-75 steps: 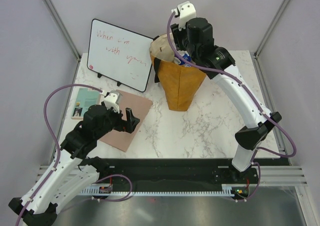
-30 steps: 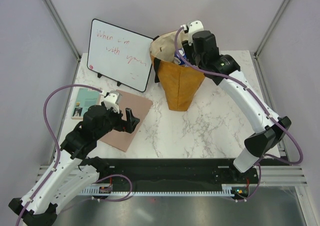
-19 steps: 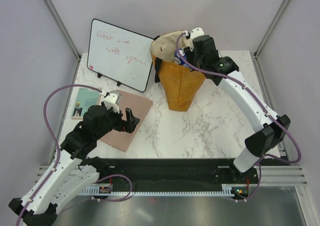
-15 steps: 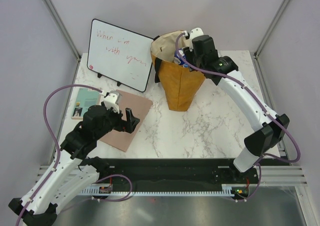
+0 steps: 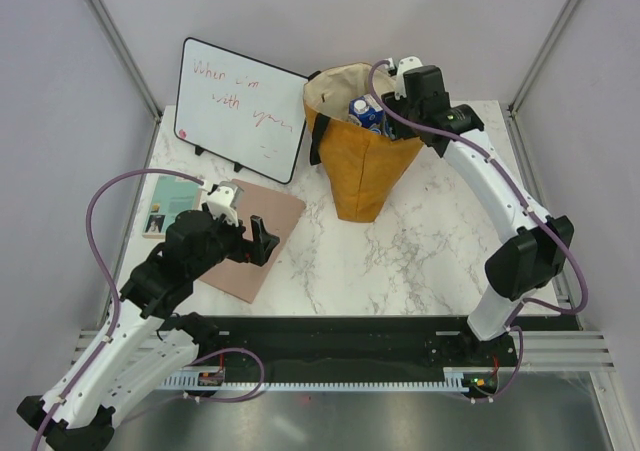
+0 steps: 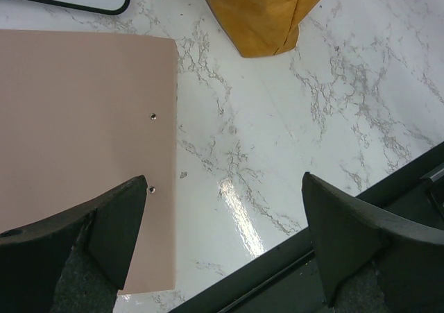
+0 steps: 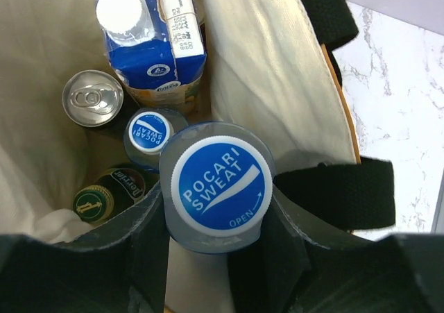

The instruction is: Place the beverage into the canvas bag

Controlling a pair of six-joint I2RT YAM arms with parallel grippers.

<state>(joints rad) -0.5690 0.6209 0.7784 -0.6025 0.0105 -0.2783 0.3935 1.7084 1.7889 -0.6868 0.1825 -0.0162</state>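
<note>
The canvas bag [image 5: 360, 176] stands upright at the back of the table, mustard-brown with a cream lining [image 7: 257, 56] and black straps. My right gripper [image 5: 392, 99] is at the bag's right rim, over the opening. In the right wrist view it [image 7: 216, 212] is shut on a Pocari Sweat bottle [image 7: 220, 184] with a blue and white cap, held upright inside the bag's mouth. Below lie a blue carton [image 7: 149, 35], a can [image 7: 92, 98], another Pocari Sweat bottle [image 7: 148, 132] and a green-capped bottle [image 7: 94, 203]. My left gripper [image 5: 262, 239] is open and empty, well above the table [image 6: 225, 237].
A whiteboard [image 5: 240, 106] leans at the back left. A flat brown board [image 5: 255, 236] lies under my left gripper, and a teal book [image 5: 168, 203] lies beside it. The bag's base shows in the left wrist view [image 6: 263, 14]. A black rail [image 5: 330, 336] runs along the near edge.
My right arm has swung right and down, from above the bag's opening to its right rim, with the bottle lower in the bag. The blue carton now shows from above. The left arm has not moved.
</note>
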